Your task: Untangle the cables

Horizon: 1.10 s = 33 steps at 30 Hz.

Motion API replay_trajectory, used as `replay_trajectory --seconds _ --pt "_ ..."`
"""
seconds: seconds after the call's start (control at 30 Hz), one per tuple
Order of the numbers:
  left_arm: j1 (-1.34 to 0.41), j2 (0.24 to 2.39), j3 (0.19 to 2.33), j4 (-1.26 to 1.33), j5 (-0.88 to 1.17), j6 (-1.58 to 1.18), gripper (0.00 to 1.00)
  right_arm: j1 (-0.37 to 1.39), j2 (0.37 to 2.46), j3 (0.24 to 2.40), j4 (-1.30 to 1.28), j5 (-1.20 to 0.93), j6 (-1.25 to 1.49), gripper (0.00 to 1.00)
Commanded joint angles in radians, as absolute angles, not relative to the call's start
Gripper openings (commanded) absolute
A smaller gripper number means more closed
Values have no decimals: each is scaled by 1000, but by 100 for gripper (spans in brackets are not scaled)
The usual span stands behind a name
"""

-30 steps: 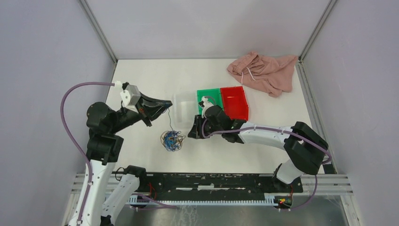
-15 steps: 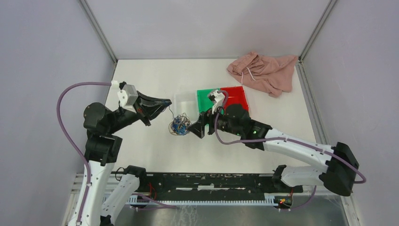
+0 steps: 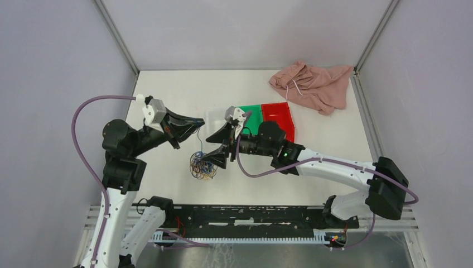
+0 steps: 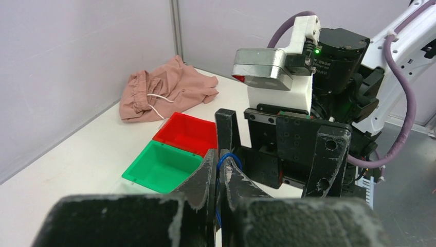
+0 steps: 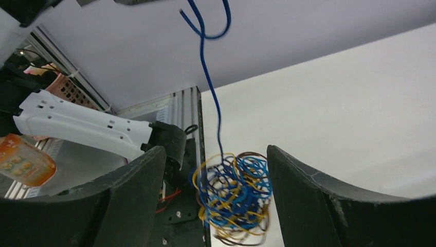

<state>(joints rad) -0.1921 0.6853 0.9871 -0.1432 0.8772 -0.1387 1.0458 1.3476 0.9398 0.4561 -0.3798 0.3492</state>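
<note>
The cables [image 3: 202, 165] are a tangled clump of blue, yellow and dark wires left of the table's middle. One blue strand [image 5: 210, 82] rises from the clump to my left gripper [image 3: 199, 121], which is shut on it. In the left wrist view the blue loop [image 4: 231, 157] sticks out of the closed tips of the left gripper [image 4: 221, 156]. My right gripper [image 5: 216, 150] is open, one finger on each side of the clump [image 5: 235, 198], without touching it. The clump hangs in the air above the table.
A green bin [image 3: 255, 113] and a red bin [image 3: 280, 119] stand side by side behind the right arm, with a clear bin [image 3: 215, 119] to their left. A pink cloth [image 3: 312, 84] with a white drawstring lies at the back right corner.
My right gripper has opened wide and swung left so that it straddles the clump. The clump swung up and right, then dropped back. The left gripper has kept its hold on the blue strand.
</note>
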Motion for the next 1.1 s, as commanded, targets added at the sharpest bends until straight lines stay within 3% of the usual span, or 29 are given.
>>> replay_trajectory --seconds 0.0,0.13,0.37,0.57,1.07 --pt "-193 684 1005 -126 913 -189 3 1059 1429 1057 641 -441 367 77" --pt "-194 683 1023 -127 920 -204 3 1060 1507 1117 684 -427 400 70" --pt "-193 692 1069 -126 928 -209 3 1059 1614 1157 720 -414 488 37" --pt "-193 713 1113 -95 933 -222 3 1058 1643 1080 780 -375 555 25" --pt "-194 778 1272 -10 920 -237 3 1058 1725 914 873 -320 677 27"
